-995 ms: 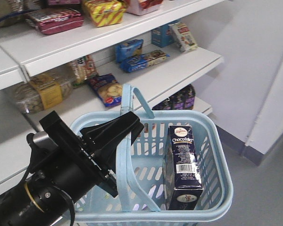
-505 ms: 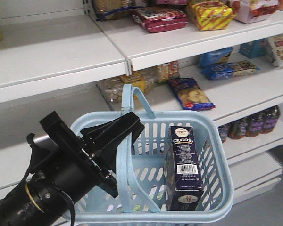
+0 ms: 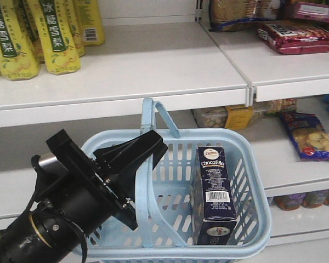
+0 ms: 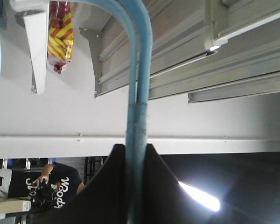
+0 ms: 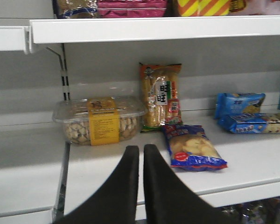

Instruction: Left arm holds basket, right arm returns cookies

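The light blue basket [image 3: 252,175] hangs in front of the store shelves in the front view. My left gripper [image 3: 151,143] is shut on its hoop handles [image 3: 153,112]; the left wrist view shows the blue handle [image 4: 136,93] pinched between the black jaws of the left gripper [image 4: 135,151]. The cookies [image 3: 214,192], a tall navy "ChocoFello" box, stand upright inside the basket at its right side. My right gripper [image 5: 141,148] appears only in the right wrist view, shut with nothing between its fingers, facing a lower shelf. It is out of the front view.
Yellow drink bottles [image 3: 57,33] stand on the upper left shelf [image 3: 126,82]. A red packet [image 3: 296,35] lies upper right. The lower shelf [image 5: 252,163] holds a clear nut tub [image 5: 100,120], a tall snack bag [image 5: 161,95], a blue cookie bag [image 5: 191,147] and blue packets [image 5: 245,114].
The view has swung left along the shelves: the snacks slid to the right and the yellow bottles came into sight. The basket, the cookie box and the left gripper kept their places in the frame.
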### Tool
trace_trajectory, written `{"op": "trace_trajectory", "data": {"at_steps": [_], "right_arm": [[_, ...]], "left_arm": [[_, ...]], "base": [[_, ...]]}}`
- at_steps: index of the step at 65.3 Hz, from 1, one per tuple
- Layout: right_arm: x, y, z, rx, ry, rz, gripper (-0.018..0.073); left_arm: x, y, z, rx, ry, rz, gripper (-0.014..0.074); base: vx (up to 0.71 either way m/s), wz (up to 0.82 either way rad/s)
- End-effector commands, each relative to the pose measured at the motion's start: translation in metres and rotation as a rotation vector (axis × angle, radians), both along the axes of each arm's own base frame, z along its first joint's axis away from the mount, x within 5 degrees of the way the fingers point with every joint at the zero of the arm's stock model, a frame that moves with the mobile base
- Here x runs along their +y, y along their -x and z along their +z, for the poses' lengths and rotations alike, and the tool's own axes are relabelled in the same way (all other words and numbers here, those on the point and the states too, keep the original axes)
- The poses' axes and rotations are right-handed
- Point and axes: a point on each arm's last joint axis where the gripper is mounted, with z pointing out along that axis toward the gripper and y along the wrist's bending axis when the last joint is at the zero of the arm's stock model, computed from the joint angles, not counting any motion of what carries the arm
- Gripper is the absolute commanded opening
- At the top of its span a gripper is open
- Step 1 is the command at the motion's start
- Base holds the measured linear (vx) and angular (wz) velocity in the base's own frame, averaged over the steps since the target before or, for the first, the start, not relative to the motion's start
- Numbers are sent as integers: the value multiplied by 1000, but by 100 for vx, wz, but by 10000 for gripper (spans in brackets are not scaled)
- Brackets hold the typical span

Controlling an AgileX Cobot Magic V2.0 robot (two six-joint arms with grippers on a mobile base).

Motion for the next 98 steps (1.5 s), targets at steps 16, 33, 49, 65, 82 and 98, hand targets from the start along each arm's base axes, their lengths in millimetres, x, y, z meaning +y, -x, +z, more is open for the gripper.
{"op": "trace_trajectory", "data": {"at_steps": [16,33,49,65,82,98], "right_arm": [[0,0,1,-66,17,-1,-6],[0,0,1,-66,17,-1,-6],[0,0,1,-66,17,-1,-6],[0,0,1,-66,17,-1,-6],[0,0,1,-66,17,-1,-6],[0,0,1,-66,17,-1,-6]], "left_arm": [[5,5,28,-124,159,-1,-3],[5,5,28,-124,159,-1,-3],[5,5,28,-124,159,-1,-3],[5,5,28,-124,159,-1,-3],[5,5,28,-124,159,-1,-3],[5,5,28,-124,159,-1,-3]], "base": [[9,34],[7,29],[6,23],[1,5],[0,0],[0,0]]}}
